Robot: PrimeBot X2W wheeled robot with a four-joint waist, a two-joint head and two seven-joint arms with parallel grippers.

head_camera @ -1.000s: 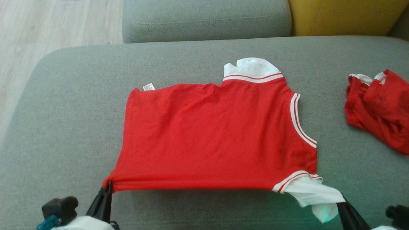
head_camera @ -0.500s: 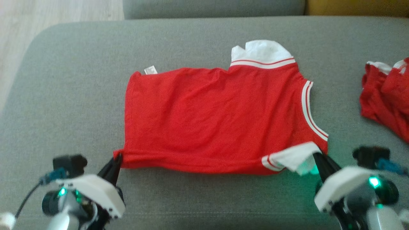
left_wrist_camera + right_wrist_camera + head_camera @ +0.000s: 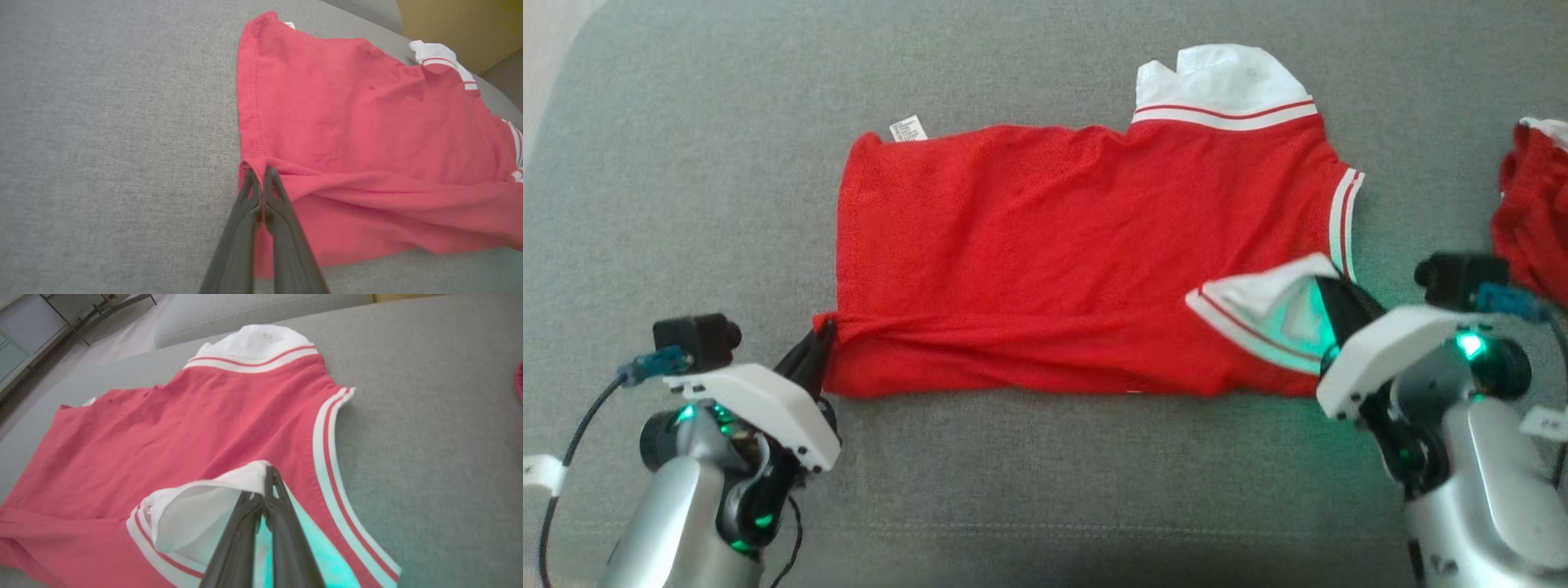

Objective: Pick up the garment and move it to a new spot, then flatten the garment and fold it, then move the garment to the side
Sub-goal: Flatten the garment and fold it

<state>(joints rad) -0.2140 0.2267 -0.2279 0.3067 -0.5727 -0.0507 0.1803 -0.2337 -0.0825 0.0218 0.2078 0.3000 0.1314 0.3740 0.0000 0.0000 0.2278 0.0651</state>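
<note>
Pincers both clamp shut on the garment (image 3: 1054,245), spread on the sofa (image 3: 670,163): left gripper (image 3: 823,333) at its hem (image 3: 255,122), right gripper (image 3: 1327,287) at its sleeve (image 3: 1258,296). Carrying both across level and together should fold squarely. Left wrist view shows the hem's stitching; head view, a red heap (image 3: 1531,212) at the sofa's right.

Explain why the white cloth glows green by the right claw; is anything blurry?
Head view: a green lamp behind the right gripper tints the white sleeve green; slightly soft overall. Right wrist view: same teal tint beneath it; garment looks washed-out pink. Left wrist view: left gripper blurs toward the bottom edge.
</note>
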